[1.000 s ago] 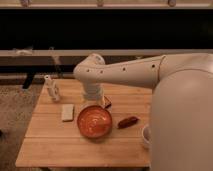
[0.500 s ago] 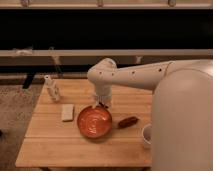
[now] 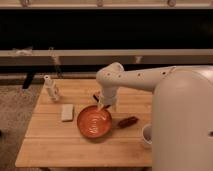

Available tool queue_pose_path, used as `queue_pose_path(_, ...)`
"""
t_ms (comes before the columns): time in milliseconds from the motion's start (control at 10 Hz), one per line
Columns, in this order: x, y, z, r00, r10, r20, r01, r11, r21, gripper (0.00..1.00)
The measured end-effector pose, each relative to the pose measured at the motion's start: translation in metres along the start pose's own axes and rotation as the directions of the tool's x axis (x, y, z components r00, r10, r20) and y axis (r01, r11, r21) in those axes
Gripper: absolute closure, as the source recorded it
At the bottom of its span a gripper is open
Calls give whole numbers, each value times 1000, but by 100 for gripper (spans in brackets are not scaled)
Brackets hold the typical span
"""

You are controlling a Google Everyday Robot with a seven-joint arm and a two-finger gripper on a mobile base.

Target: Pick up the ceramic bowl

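Observation:
The ceramic bowl (image 3: 94,122) is wide, shallow and glossy orange-red with pale marks inside. It sits near the middle of the wooden table (image 3: 55,142). My white arm reaches in from the right and bends down over the bowl's far right rim. My gripper (image 3: 103,104) hangs just above that rim, at its back edge. The arm's wrist hides most of the gripper.
A pale rectangular block (image 3: 67,112) lies left of the bowl. A small white bottle (image 3: 51,88) stands at the table's back left. A dark red oblong item (image 3: 128,122) lies right of the bowl. A small white cup (image 3: 147,135) sits at the right edge by my body.
My arm has swung to the right and lowered, bringing the gripper from behind the bowl down to its far right rim. The bowl has stayed in place.

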Motion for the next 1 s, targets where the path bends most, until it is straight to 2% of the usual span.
queue_pose_path(300, 4, -4, 24, 996, -35, -79, 32, 999, -37, 35)
queue_pose_path(500, 9, -9, 40, 989, -56, -134, 49, 997, -56, 35)
queue_pose_path(700, 14, -10, 52, 981, -76, -177, 67, 996, -55, 35)
queue_pose_path(800, 17, -10, 58, 976, -87, -202, 79, 996, -48, 38)
queue_pose_path(1000, 20, -12, 65, 967, -100, -235, 94, 995, -35, 56)
